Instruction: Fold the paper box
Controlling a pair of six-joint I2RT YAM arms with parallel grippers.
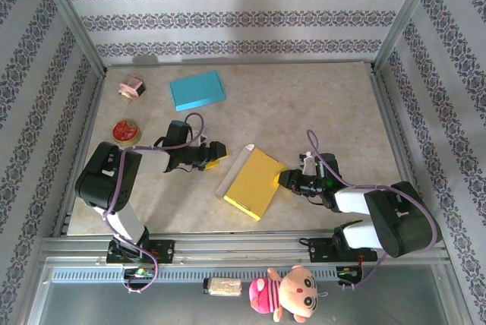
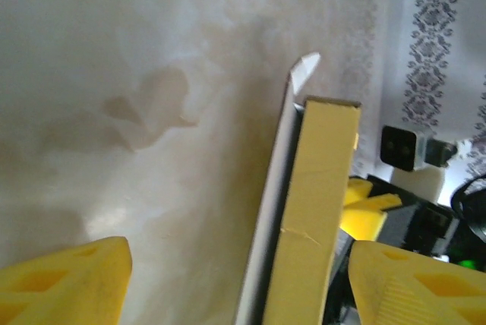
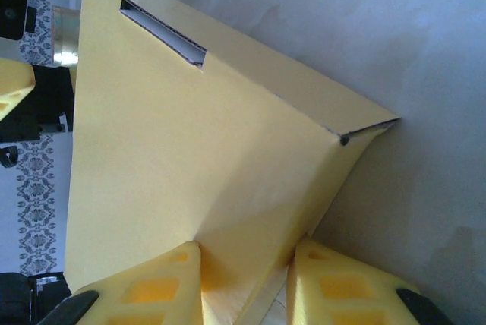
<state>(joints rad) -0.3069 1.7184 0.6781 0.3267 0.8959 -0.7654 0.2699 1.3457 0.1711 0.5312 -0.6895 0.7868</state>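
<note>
The yellow paper box (image 1: pixel 257 182) stands partly folded near the middle of the table, with a white flap along its left edge. My right gripper (image 1: pixel 282 179) meets it from the right. In the right wrist view, its two yellow fingers (image 3: pixel 163 287) press on either side of the box's (image 3: pixel 190 150) folded near edge, so this gripper (image 3: pixel 247 287) is shut on it. My left gripper (image 1: pixel 215 152) sits just left of the box. Seen from the left wrist, it (image 2: pixel 239 283) is open, with the box's narrow side (image 2: pixel 315 211) standing between its spread fingers and touching neither.
A blue flat box (image 1: pixel 197 89) lies at the back. A small pink object (image 1: pixel 132 87) and a red round item (image 1: pixel 124 130) sit at the left. A plush doll (image 1: pixel 292 293) and a small roll (image 1: pixel 222 286) lie below the table's front rail. Patterned walls enclose the table.
</note>
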